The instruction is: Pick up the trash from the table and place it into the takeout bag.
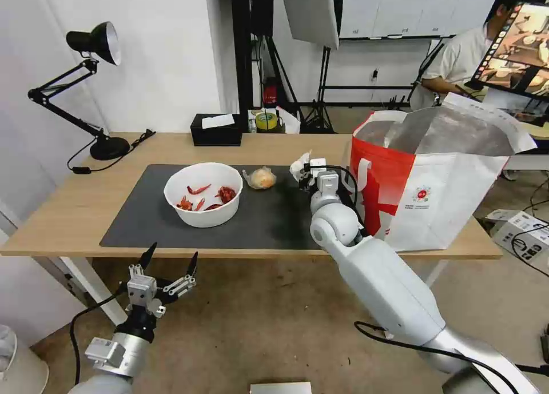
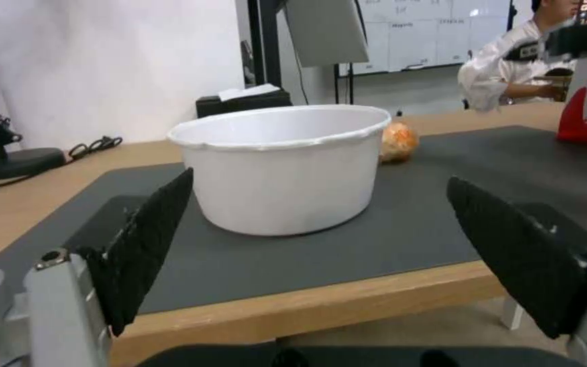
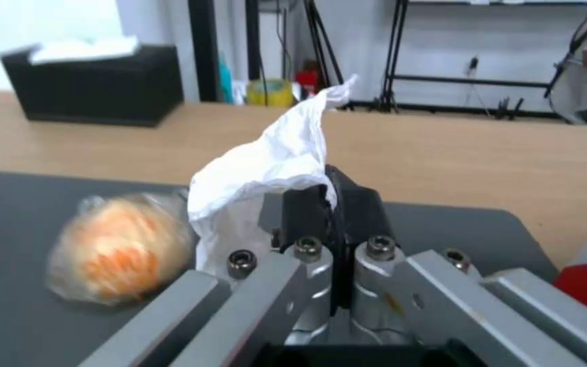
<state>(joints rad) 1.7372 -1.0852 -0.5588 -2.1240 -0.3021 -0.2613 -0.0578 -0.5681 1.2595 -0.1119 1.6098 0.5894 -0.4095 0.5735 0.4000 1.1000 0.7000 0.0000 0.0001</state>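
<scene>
right gripper jaws pinching the crumpled white tissue above the dark grey mat, beside the takeout bag; left gripper jaws spread, below the counter edge.

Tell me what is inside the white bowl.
From the head view, the white bowl holds red scraps on its floor. From the left wrist view, its wall hides the contents; the small bag of orange food peeks out behind.

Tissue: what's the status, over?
Right hand shut on tissue, over the mat beside the bag. Left hand open, below the table edge. Nothing in the way.
</scene>
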